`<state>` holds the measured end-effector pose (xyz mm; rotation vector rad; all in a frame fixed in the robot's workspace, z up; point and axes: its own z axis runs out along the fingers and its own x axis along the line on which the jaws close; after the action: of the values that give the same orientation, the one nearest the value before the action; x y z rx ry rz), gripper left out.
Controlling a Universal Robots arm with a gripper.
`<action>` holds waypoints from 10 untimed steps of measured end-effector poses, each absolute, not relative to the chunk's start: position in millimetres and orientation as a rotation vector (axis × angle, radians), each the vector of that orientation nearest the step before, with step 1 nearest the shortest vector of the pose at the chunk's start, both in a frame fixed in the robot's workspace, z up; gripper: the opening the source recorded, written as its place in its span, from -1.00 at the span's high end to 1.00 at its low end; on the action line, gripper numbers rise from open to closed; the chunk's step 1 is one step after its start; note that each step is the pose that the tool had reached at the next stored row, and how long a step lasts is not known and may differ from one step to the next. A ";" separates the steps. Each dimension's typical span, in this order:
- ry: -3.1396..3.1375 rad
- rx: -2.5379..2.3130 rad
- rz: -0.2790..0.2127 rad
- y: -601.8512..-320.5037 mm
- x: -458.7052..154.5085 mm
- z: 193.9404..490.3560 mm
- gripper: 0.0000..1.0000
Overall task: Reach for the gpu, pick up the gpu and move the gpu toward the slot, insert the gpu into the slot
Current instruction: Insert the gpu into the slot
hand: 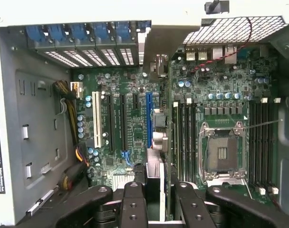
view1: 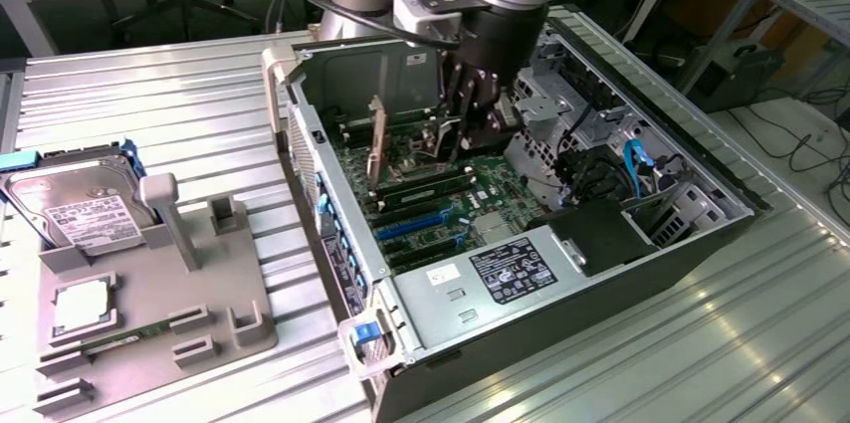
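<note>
We are seeing the pincer (view1: 468, 126) gripping the gpu (view1: 378, 149) edge-on, holding it upright inside the open computer case (view1: 691, 234), just above the motherboard (hand: 130, 118) and its slots.

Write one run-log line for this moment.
claw: shut on gpu | gpu: upright, edge-on, inside computer case | position: above motherboard | hard drive: on holder outside case

Green motherboard (hand: 135, 114) is showing blue (hand: 149, 118), white (hand: 95, 118) and black slots; blue clips (hand: 82, 33) are lining the grey case (view1: 691, 244); the black gripper (hand: 158, 199) is clasping the green-edged gpu (view1: 377, 144).
</note>
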<state>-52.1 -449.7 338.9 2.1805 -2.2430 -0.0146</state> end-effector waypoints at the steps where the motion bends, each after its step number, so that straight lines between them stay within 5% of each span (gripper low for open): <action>1: -2.237 2.187 -0.014 -449.7 -52.7 337.2 0.44; 10: -2.174 2.249 -0.015 -453.9 -54.8 323.0 0.44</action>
<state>-54.8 -453.9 323.0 2.2488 -2.1743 -0.0151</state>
